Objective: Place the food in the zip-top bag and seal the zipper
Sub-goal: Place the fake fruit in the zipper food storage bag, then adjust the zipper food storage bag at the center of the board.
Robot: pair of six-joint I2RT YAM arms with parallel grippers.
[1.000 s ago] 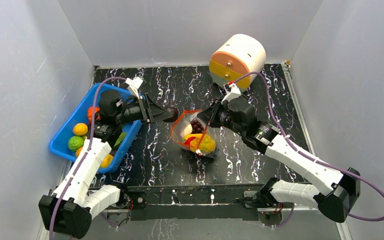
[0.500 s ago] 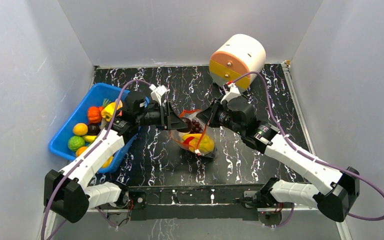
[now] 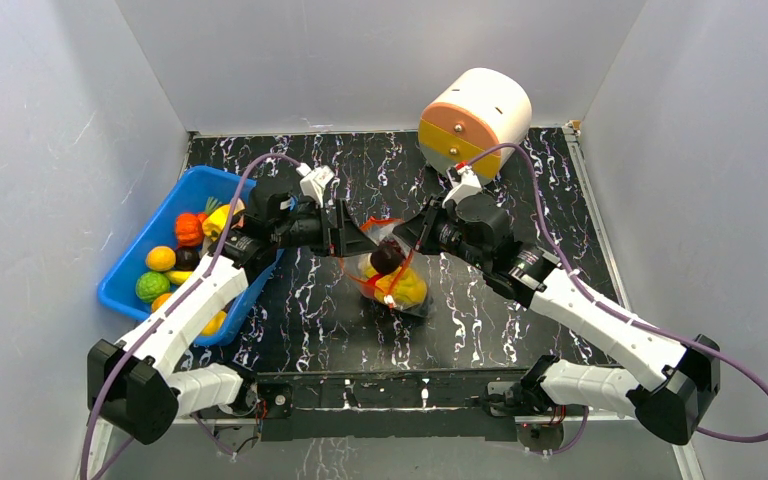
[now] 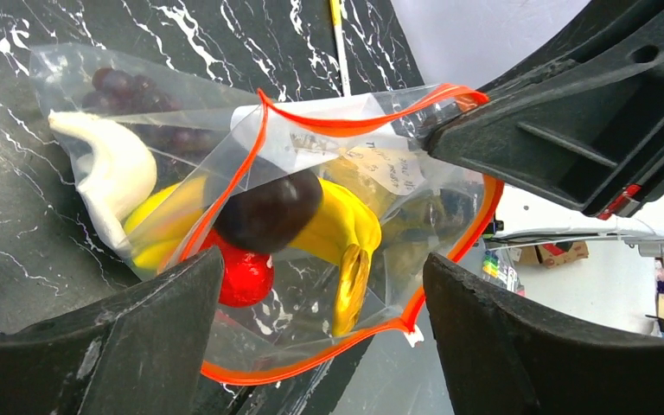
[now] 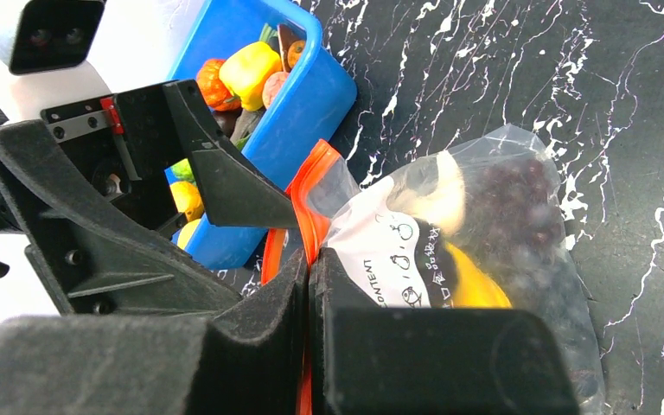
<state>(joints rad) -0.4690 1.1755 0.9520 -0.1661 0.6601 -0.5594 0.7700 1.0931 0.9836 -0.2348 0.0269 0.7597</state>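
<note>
The zip-top bag (image 3: pixel 388 282) lies mid-table with its mouth held up and open. Its orange-red zipper (image 4: pixel 311 303) loops wide in the left wrist view. Inside lie a yellow banana (image 4: pixel 346 229), a red piece (image 4: pixel 246 278), a white piece (image 4: pixel 108 169), purple grapes (image 4: pixel 125 85) and a dark plum-like piece (image 4: pixel 268 210). My left gripper (image 3: pixel 365 243) is open and empty just at the bag's mouth, jaws wide apart (image 4: pixel 320 277). My right gripper (image 3: pixel 412 234) is shut on the zipper edge (image 5: pixel 309 259) and holds it up by the white label (image 5: pixel 389 251).
The blue bin (image 3: pixel 130 285) at the left holds several more toy fruits and vegetables; it also shows in the right wrist view (image 5: pixel 298 104). A white cylinder with an orange and yellow face (image 3: pixel 475 118) stands at the back right. Grey walls close in three sides.
My left arm moved slightly down and further into the bag's mouth carrying the dark piece, then opened. The dark piece now lies in the bag. The right gripper kept its hold.
</note>
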